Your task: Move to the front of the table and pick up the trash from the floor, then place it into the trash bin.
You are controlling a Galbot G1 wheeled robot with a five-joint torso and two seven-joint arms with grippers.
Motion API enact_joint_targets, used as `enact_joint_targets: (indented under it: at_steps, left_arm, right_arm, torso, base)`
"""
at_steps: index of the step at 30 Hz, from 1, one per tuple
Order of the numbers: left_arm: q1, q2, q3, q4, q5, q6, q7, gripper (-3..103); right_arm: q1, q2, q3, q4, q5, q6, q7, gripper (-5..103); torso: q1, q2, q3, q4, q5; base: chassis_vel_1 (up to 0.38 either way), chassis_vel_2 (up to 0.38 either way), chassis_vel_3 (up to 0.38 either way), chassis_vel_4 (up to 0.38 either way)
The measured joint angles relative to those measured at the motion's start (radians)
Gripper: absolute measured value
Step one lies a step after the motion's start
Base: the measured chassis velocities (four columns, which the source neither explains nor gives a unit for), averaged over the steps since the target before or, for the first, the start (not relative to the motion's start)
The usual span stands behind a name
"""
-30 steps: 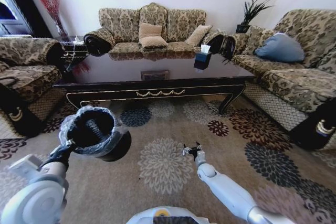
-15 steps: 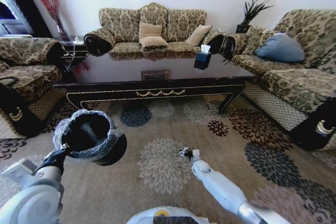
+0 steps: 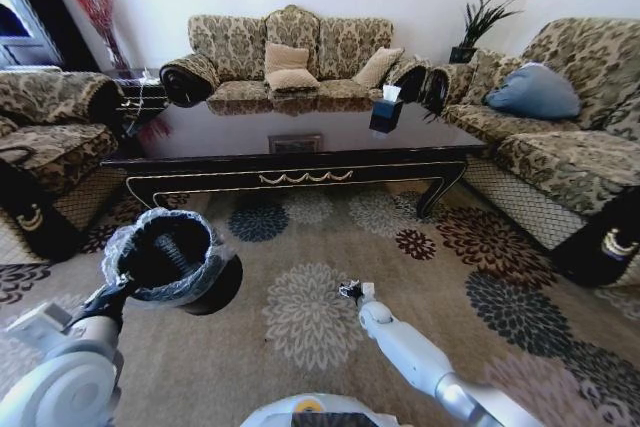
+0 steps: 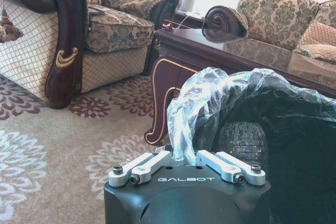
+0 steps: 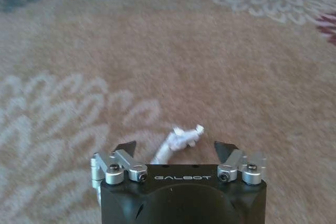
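1. Shifted since a second ago: right gripper (image 3: 349, 290) and its arm drawn in toward the robot's midline over the carpet (image 3: 310, 317); trash bin (image 3: 170, 257) swung slightly to the robot's left and a little lower in the head view.
2. Parked in front of the coffee table (image 3: 290, 162), so the drive-up part of the task looks done.
3. Held off the carpet by the left gripper (image 4: 181, 162), jaws pinched shut on the whitish liner (image 4: 210, 93) folded over the bin's rim; inside, dark, contents hard to make out.
4. Right gripper low over the carpet, jaws spread wide in the right wrist view, holding nothing.
5. Lying on the carpet just ahead of those jaws and roughly centred between them: a crumpled white paper scrap (image 5: 178, 140), not yet gripped.
6. No other litter clearly visible on the floor in the head view.
7. Judged stage: approach finished, pick about to start; remaining are closing on the paper, lifting it, carrying it across to the bin at the robot's left and dropping it in.
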Motion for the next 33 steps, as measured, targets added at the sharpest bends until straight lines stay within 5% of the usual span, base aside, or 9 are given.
enact_joint_targets:
  at_steps: [2, 6, 8, 14, 15, 20, 21, 26, 33]
  left_arm:
    - [0.000, 0.001, -0.001, 0.000, 0.000, 0.000, 0.000, 3]
    - [0.002, 0.005, -0.003, 0.000, -0.001, 0.000, 0.000, 3]
    - [0.003, 0.005, -0.003, 0.000, -0.001, 0.000, 0.000, 3]
    - [0.005, 0.001, 0.004, 0.001, 0.002, -0.001, -0.001, 3]
    - [0.005, 0.000, 0.005, 0.001, 0.002, -0.001, -0.002, 3]
    - [0.004, -0.001, 0.010, 0.001, 0.006, -0.002, -0.002, 3]
    - [0.004, -0.004, 0.017, 0.001, 0.010, -0.002, -0.002, 3]
    - [0.003, -0.008, 0.032, 0.001, 0.018, -0.002, -0.002, 3]
    - [0.001, -0.021, 0.097, 0.001, 0.066, -0.002, 0.003, 3]
  right_arm:
    - [-0.002, 0.001, -0.001, 0.000, 0.000, -0.012, 0.013, 83]
    - [-0.012, 0.004, -0.002, 0.000, -0.005, -0.033, 0.032, 61]
    - [-0.013, 0.004, -0.002, 0.001, -0.006, -0.033, 0.032, 61]
    - [-0.017, -0.011, -0.003, 0.011, -0.012, -0.034, 0.032, 39]
    - [-0.020, -0.020, -0.003, 0.017, -0.013, -0.032, 0.032, 28]
    - [-0.028, -0.042, -0.005, 0.032, -0.016, -0.025, 0.033, 18]
    - [-0.032, -0.056, -0.007, 0.045, -0.022, -0.012, 0.030, 7]
    - [-0.041, -0.096, -0.003, 0.096, -0.035, 0.048, -0.013, 1]
    - [-0.025, -0.223, -0.003, 0.378, -0.027, 0.175, -0.082, 0]
  torso:
    - [0.000, 0.000, 0.000, 0.0000, -0.0001]
    - [0.000, 0.000, 0.000, 0.0004, 0.0001]
    - [0.000, 0.000, 0.000, 0.0005, 0.0002]
    - [0.000, 0.000, 0.000, 0.0000, 0.0000]
    - [0.000, 0.000, 0.000, -0.0003, 0.0000]
    - [0.000, 0.000, 0.000, -0.0004, -0.0001]
    - [0.000, 0.000, 0.000, -0.0004, -0.0001]
    - [0.000, 0.000, 0.000, -0.0002, 0.0001]
    - [0.000, 0.000, 0.000, 0.0003, 0.0001]
  base:
    - [0.000, 0.000, 0.000, 0.000]
    - [0.000, 0.000, 0.000, 0.000]
    - [0.000, 0.000, 0.000, 0.000]
    - [0.000, 0.000, 0.000, 0.000]
    - [0.000, 0.000, 0.000, 0.000]
    - [0.000, 0.000, 0.000, 0.000]
    - [0.000, 0.000, 0.000, 0.000]
    - [0.000, 0.000, 0.000, 0.000]
    - [0.000, 0.000, 0.000, 0.000]
